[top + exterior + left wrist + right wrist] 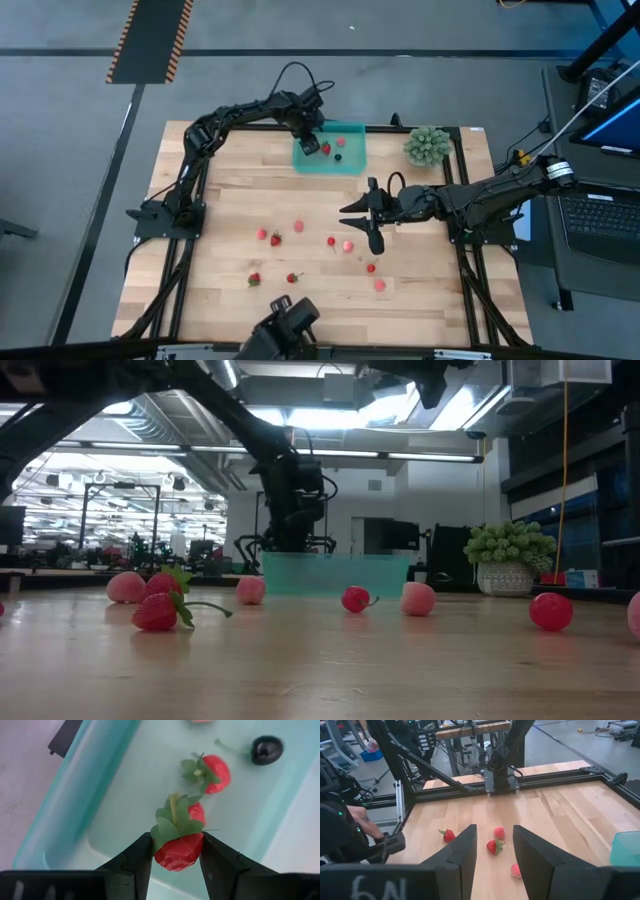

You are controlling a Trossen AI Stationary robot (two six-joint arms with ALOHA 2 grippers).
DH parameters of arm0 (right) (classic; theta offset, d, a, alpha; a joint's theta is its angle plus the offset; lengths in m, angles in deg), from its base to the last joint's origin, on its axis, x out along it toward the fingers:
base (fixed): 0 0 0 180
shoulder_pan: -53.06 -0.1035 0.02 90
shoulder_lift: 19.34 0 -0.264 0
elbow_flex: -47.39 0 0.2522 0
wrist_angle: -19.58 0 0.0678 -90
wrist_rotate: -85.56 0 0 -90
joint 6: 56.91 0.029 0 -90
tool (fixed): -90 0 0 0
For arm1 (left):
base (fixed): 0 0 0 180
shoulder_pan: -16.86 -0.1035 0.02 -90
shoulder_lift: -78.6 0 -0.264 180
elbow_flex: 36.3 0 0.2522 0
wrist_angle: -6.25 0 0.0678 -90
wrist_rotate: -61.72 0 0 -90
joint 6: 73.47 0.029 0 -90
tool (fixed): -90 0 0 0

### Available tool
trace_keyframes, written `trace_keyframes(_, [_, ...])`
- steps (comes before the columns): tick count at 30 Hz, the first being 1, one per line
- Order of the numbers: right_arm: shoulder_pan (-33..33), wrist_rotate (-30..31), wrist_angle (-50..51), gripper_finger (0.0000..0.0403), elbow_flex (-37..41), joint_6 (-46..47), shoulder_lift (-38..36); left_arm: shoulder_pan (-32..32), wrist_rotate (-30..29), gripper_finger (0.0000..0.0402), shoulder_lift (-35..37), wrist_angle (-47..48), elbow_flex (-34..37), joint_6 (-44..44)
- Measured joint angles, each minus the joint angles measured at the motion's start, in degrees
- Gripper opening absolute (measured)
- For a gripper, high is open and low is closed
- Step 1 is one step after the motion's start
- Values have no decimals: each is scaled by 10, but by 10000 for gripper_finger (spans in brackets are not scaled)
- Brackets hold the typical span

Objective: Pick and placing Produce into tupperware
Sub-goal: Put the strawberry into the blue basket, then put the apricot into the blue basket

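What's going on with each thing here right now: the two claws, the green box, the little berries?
left gripper: shut on a strawberry, held above the tupperware.
right gripper: partly open, empty, hovering over the table.
strawberry: pinched between the fingers, not yet dropped.
tupperware: lidless, a few berries inside.
loose berries: scattered on the table.

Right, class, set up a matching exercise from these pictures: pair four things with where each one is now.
Things:
1. held strawberry
2. dark berry
3. spiky green plant
4. right gripper

Places:
A. lying inside the tupperware
B. on the table's far right corner
C. over the loose berries mid-table, jaws partly open
D. between the left gripper's jaws, above the tupperware

Pairs: 1-D, 2-A, 3-B, 4-C
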Motion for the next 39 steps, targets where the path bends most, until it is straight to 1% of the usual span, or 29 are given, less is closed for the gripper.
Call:
trace_keyframes(11, [0, 0, 1, 129, 0, 0, 0, -3, -10, 140, -14, 12, 1, 5])
trace_keyframes(16, [0, 0, 1, 129, 0, 0, 0, 1, -30, 169, -14, 13, 1, 5])
trace_keyframes(22, [0, 0, 0, 129, 0, 1, 0, 9, -39, 206, -14, 11, 1, 5])
trace_keyframes(27, [0, 0, 1, 129, 0, 1, 0, 13, -40, 223, -11, 16, 1, 11])
trace_keyframes(30, [0, 0, 1, 129, 0, 3, 0, 14, -41, 225, 11, 37, -4, 30])
trace_keyframes(34, [0, 0, 0, 129, 0, 3, 0, 19, -41, 225, 46, 76, -28, 31])
trace_keyframes(39, [0, 0, 1, 129, 0, 2, 0, 33, -38, 226, 114, 117, -37, 30])
